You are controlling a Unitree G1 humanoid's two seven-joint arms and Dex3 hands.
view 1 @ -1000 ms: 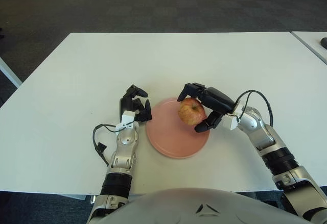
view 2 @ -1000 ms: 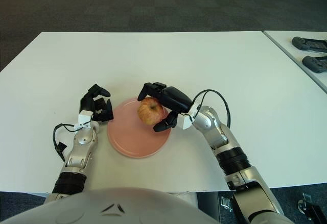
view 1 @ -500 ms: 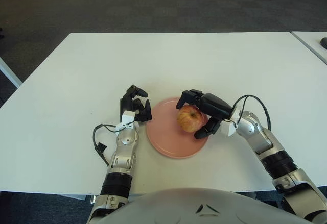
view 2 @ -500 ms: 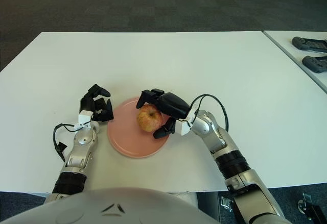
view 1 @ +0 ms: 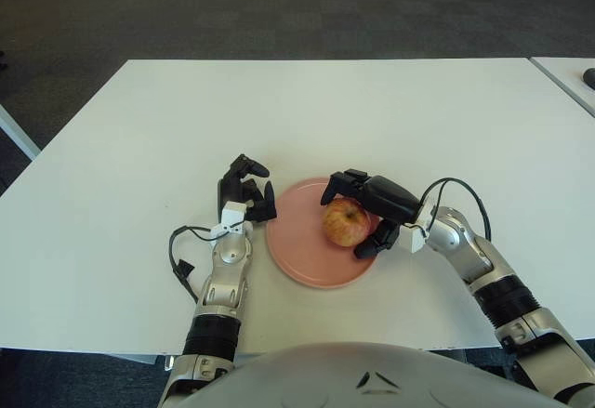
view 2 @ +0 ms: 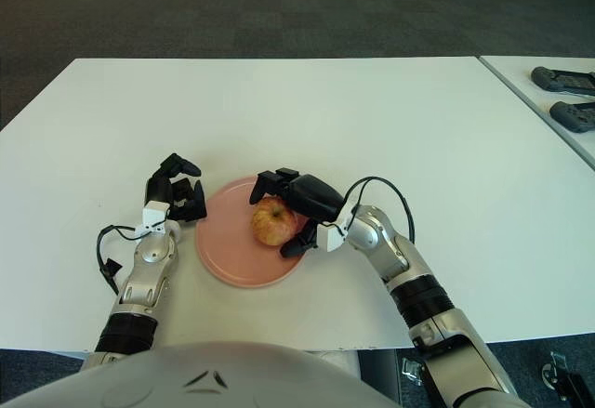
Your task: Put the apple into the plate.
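Since a second ago your right hand (view 1: 372, 213) has come down with the apple (view 1: 344, 222), which was held clear above the pink plate (view 1: 297, 259) and now sits low over the plate's right half, looking settled on its surface, though you cannot be sure from these views that it touches. The hand is still wrapped round the fruit: the upper fingers (view 1: 342, 183) curl over the top and far side of the apple, and the lower finger comes in beneath its right flank near the plate's right rim, so the grasp reads as closed on the apple, not released. The forearm and its black cable trail away to the right of the plate over the white table (view 1: 139, 148). Your left hand (view 1: 245, 194) has not shifted; it shows just off the plate's left rim, fingers curled in on themselves and holding nothing. The plate itself lies where it was, between the two hands.
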